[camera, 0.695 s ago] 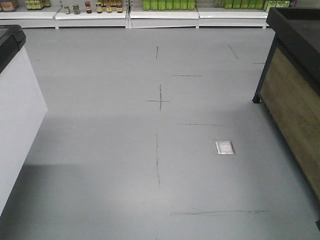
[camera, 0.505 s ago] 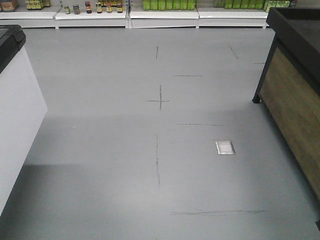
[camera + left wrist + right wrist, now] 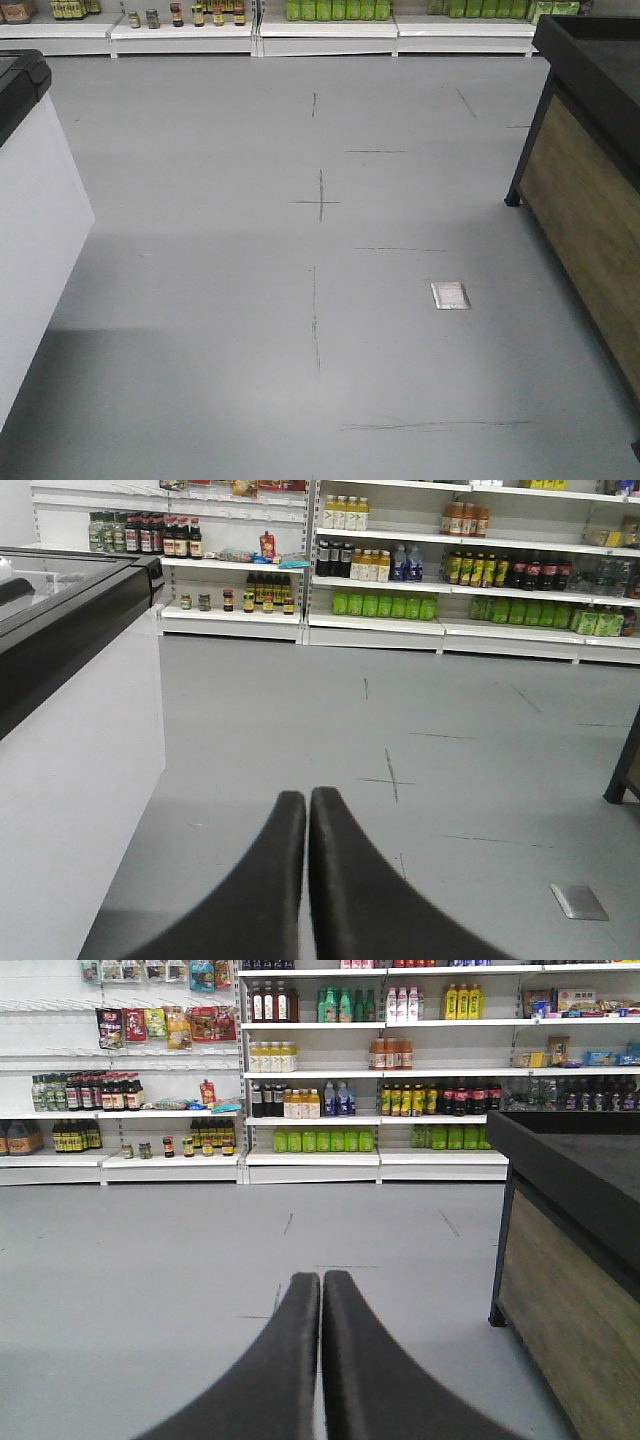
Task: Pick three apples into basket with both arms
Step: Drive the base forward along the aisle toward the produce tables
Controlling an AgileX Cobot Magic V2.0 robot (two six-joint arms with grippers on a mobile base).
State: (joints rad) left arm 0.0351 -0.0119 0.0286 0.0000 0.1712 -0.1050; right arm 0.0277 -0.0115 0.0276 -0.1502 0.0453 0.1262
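Left black gripper (image 3: pixel 307 798) clenched, fingertips touching, above grey floor (image 3: pixel 450 710). Right black gripper (image 3: pixel 321 1280) likewise clenched, facing white stocked shelves (image 3: pixel 310 1160).

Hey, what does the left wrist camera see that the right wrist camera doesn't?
Only the left wrist view shows the white chest freezer and the metal floor plate. Only the right wrist view clearly shows the display stand's wooden side panel. Both share the grey floor, shelved green bottles and a shut gripper: the left gripper in one, the right gripper in the other.
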